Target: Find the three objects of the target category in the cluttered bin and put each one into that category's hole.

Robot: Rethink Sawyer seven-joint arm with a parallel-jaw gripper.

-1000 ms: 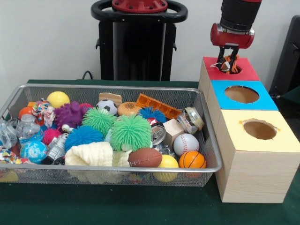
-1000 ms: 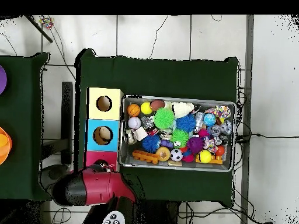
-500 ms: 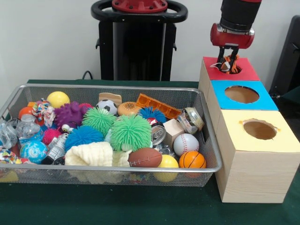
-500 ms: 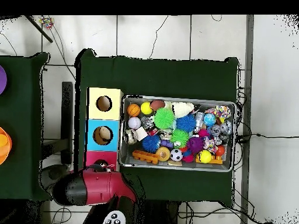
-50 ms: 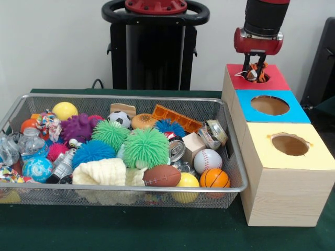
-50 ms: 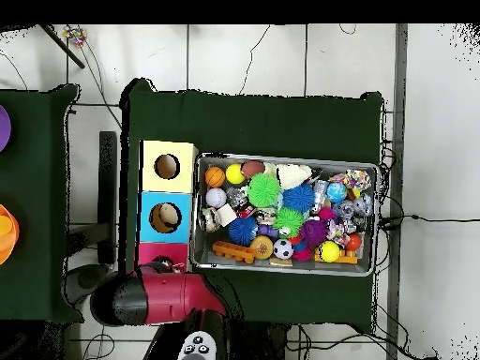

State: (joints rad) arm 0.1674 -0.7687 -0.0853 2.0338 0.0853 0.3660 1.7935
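One orange striped toy (image 5: 255,73) sits in the hole of the red-topped box (image 5: 276,79). My gripper (image 5: 255,67) hangs directly above that hole, fingers nearly closed, gripping the toy. The blue-topped box (image 5: 293,111) adjoins the red-topped box; the wire bin (image 5: 225,157) of toys stands beside both.

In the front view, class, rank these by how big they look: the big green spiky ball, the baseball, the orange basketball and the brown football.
1. Green spiky ball, clearly the largest.
2. Brown football.
3. Baseball and basketball: these look about alike, so I won't rank them.
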